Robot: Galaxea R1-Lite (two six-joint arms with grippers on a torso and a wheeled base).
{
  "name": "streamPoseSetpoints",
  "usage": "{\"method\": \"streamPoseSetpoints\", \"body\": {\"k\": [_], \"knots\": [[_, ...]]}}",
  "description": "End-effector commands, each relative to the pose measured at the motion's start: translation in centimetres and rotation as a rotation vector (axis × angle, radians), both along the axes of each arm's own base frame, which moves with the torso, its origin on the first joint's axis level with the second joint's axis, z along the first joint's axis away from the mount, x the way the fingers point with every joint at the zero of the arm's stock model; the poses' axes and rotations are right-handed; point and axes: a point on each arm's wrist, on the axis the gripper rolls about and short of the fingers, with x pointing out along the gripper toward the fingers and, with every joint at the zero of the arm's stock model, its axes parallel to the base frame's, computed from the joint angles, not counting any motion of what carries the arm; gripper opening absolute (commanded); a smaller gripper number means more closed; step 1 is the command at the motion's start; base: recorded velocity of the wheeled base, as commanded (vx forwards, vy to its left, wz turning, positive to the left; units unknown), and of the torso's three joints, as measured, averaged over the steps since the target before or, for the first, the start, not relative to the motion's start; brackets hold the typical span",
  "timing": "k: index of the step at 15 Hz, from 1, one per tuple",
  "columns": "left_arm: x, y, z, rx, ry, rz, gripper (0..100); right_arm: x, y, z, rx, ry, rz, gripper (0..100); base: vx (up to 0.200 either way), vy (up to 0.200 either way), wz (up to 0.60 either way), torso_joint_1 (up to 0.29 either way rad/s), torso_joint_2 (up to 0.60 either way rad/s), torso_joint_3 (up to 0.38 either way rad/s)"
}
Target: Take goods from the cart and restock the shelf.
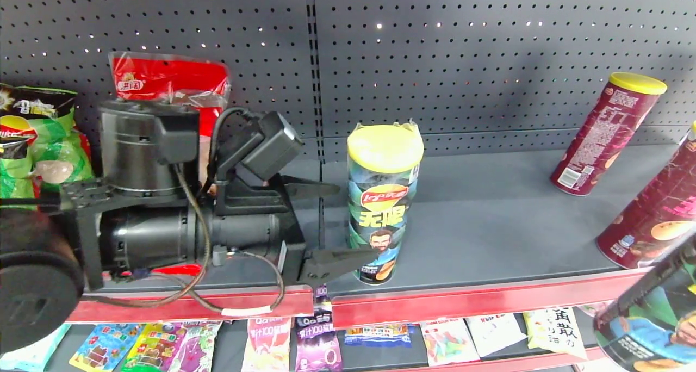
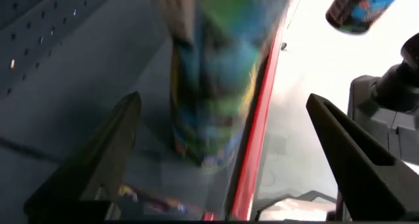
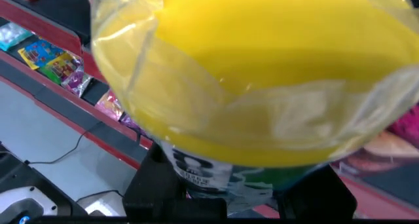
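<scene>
A chip can [image 1: 383,198] with a yellow lid and a green and blue label stood upright on the grey shelf [image 1: 489,219], close to its red front edge and roughly midway along it. The left gripper [image 1: 357,219] lay level with the can's lower half, its jaws spread wide. In the left wrist view the can [image 2: 209,86] sat between the two dark fingers [image 2: 105,158] with a gap on either side, so the left gripper [image 2: 224,98] clasped nothing. The right gripper [image 1: 652,279] was low at the right, in front of the shelf edge, clamped on a second chip can [image 1: 647,323] with the same label. The right wrist view had that can's yellow lid [image 3: 262,73] up close. Two maroon cans [image 1: 606,132] stood on the shelf to the right, well apart from the first can. A red bag [image 1: 168,81] and a green bag [image 1: 38,138] leaned against the pegboard [image 1: 462,51] behind the left arm, and small sachets [image 1: 321,339] lay on the tier below
</scene>
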Motion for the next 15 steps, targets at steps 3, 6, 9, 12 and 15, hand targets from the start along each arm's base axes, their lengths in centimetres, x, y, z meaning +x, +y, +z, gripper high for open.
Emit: {"method": "streamPoseSetpoints", "body": {"k": [3,6,9,12,15], "knots": [[-3.5,4.4,0.0,-0.003,-0.016,0.106,100,9.1,3.6,1.6,-0.003,0.0,0.073,0,0.0,0.0,0.0,0.0,0.0,0.0],[-6.1,6.6,-1.3,0.012,0.007,0.208,100,13.4,6.2,2.4,0.001,-0.01,0.122,0,0.0,0.0,0.0,0.0,0.0,0.0],[-7.7,7.8,-1.7,-0.001,0.021,0.295,100,16.9,8.3,3.2,0.003,-0.019,0.148,0,0.0,0.0,0.0,0.0,0.0,0.0],[-8.8,8.7,-2.1,0.004,0.007,0.366,100,20.5,11.4,3.5,0.009,-0.016,0.194,0,0.0,0.0,0.0,0.0,0.0,0.0],[-8.9,8.9,-2.0,-0.007,0.005,0.396,100,23.4,13.4,3.6,0.014,-0.025,0.212,0,0.0,0.0,0.0,0.0,0.0,0.0]]}}
